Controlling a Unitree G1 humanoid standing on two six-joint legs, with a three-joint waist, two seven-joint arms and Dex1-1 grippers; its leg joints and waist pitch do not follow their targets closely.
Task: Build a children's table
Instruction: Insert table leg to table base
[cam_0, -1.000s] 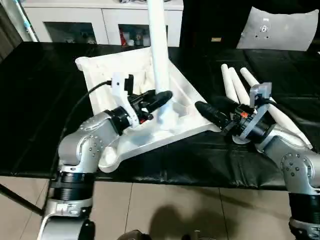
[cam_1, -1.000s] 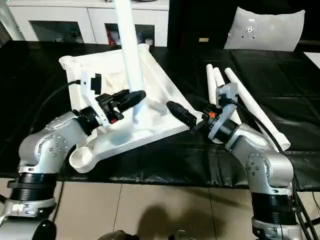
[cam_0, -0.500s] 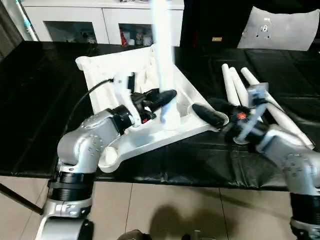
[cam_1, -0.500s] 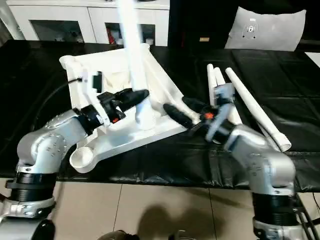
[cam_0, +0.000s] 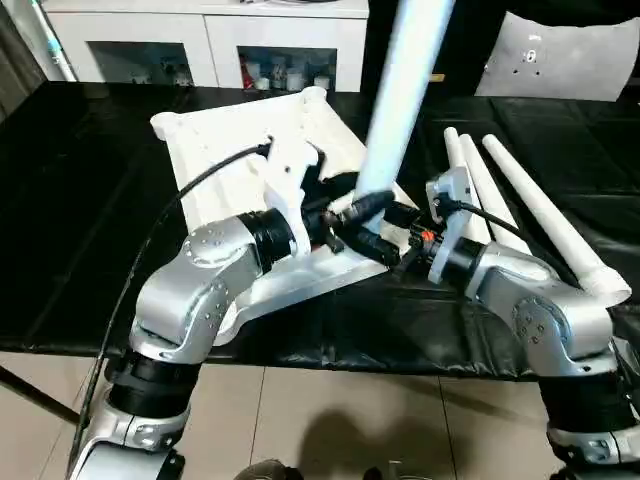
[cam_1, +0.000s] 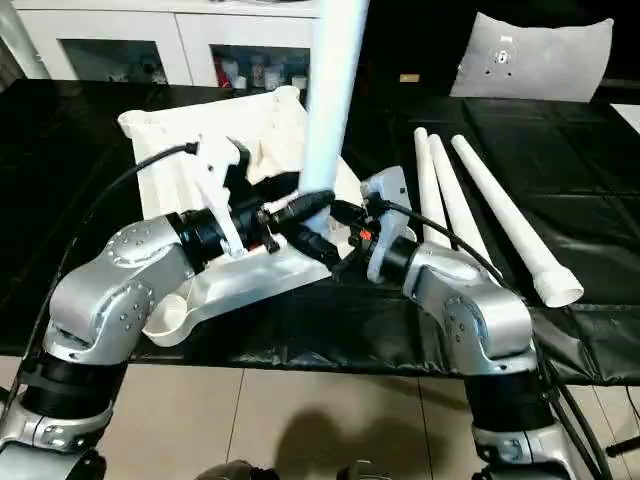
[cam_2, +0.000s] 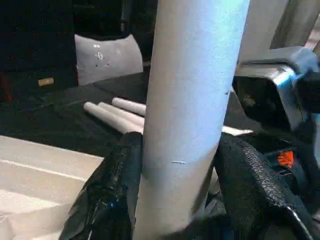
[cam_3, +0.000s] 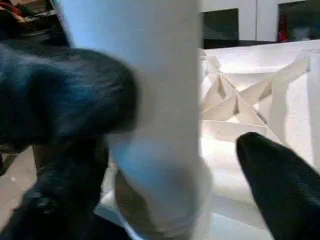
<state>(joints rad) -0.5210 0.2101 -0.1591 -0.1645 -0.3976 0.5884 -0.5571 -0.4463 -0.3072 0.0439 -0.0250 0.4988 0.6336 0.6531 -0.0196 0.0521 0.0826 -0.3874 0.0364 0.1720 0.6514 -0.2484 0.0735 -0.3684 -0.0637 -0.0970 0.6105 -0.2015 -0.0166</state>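
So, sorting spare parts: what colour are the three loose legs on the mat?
White, all three loose legs; clearest in the right eye view.

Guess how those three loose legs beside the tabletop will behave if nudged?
The three loose legs are round and tapered, so they would probably roll, curving toward the thin end. They look like smooth plastic, likely slippery in a gripper. Straight and apparently rigid, they should not flex.

White leg (cam_2: 192, 100) stands upright betw. the left claw (cam_2: 175, 200) fingers; both black pads (cam_2: 117, 190) press its sides, grip closed on it. Beyond claw, three more white legs (cam_2: 112, 112) lie side by side on black table (cam_2: 55, 120). White tabletop (cam_2: 35, 175) beside the claw. Right claw's grey housing (cam_2: 272, 92) close beside the held leg.
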